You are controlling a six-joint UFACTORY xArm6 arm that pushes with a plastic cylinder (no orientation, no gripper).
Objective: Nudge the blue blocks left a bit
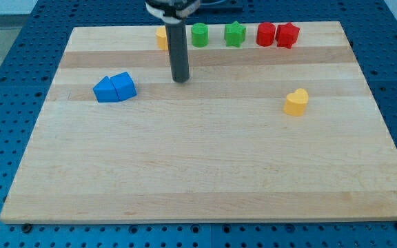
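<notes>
Two blue blocks sit touching side by side at the board's upper left: the left blue block [105,90] and the right blue block [124,85], both with angled tops. My tip [180,80] rests on the board to the right of them, a short gap away and slightly higher in the view. The rod rises from it toward the view's top and hides part of a yellow block [161,37].
Along the top edge stand a green cylinder [199,34], a green star-like block [234,34], a red cylinder [265,34] and a red star-like block [287,34]. A yellow heart-shaped block [296,102] lies at the right. The wooden board [198,172] lies on a blue table.
</notes>
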